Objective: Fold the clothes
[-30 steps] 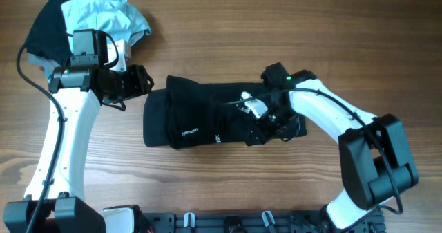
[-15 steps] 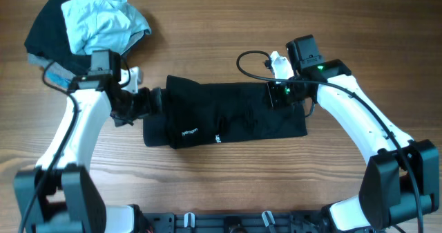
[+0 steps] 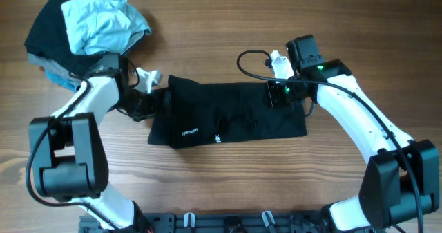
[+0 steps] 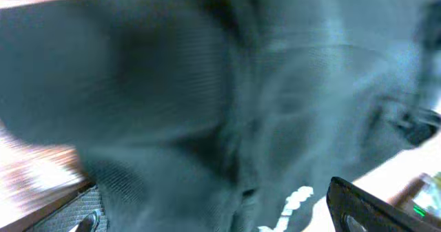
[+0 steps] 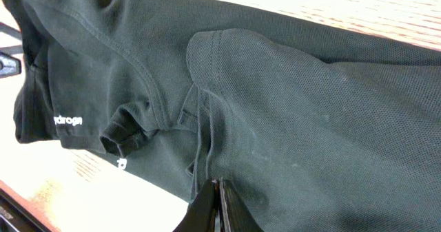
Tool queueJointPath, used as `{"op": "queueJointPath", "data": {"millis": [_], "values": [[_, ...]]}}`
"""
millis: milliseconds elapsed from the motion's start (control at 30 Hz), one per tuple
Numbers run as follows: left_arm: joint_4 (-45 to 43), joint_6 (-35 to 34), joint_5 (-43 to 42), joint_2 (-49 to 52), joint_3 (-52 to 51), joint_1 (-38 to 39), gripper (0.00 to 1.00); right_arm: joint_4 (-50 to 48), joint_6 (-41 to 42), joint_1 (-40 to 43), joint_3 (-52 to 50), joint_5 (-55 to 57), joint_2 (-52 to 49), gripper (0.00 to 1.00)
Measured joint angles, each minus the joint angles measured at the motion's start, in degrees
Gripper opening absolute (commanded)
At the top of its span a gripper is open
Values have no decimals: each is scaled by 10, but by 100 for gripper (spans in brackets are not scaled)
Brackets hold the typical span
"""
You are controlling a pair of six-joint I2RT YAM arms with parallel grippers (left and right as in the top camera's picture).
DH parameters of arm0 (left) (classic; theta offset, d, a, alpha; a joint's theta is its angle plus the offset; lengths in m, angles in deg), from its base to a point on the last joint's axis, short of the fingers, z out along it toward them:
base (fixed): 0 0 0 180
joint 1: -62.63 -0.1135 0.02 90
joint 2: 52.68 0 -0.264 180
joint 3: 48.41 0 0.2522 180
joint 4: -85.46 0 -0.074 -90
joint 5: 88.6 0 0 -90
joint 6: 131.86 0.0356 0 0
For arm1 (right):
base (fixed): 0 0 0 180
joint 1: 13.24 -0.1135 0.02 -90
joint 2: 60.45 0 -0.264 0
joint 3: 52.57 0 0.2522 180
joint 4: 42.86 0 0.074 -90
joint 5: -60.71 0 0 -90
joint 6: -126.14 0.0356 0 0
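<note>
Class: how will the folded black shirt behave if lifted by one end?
The black shirt would probably droop and unfold, since its knit lies in soft creases. It looks thin, so likely light. Pushed, it may bunch like its rumpled sleeve.

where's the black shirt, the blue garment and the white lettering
black shirt [image 3: 235, 115], overhead, middle of its folded body
blue garment [image 3: 103, 19], overhead, crumpled middle
lettering [image 5: 67, 120], right wrist, the white word itself
</note>
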Motion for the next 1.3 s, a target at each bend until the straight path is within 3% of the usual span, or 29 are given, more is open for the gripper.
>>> {"op": "queueJointPath", "data": {"millis": [100,133,200,267,300,400,433,700,833,933,1033,1167,1300], "values": [[0,24,-47,10,-2,0,94,0,0,0,0,0,0,5],[-1,30,-53,12,-3,0,89,0,0,0,0,0,0,5],[-3,36,-58,15,-6,7,69,-1,0,0,0,0,0,5],[-5,38,-54,20,-9,19,62,-1,0,0,0,0,0,5],[-5,42,-47,22,-10,30,53,-2,0,0,0,0,0,5],[-7,44,-25,24,-13,63,10,-2,0,0,0,0,0,4],[-9,44,-13,25,-14,75,4,-1,0,0,0,0,0,4],[15,-33,31,27,-10,84,4,7,0,0,0,0,0,5],[147,-53,123,14,35,44,4,9,5,1,0,0,0,4],[257,-59,186,-25,144,20,4,7,29,29,0,0,0,5],[310,-66,204,-49,241,26,4,5,41,98,0,0,0,5],[306,-78,192,-54,289,90,4,6,47,162,0,-2,0,5],[266,-100,183,-54,289,214,4,7,50,191,0,-5,0,5]]}}
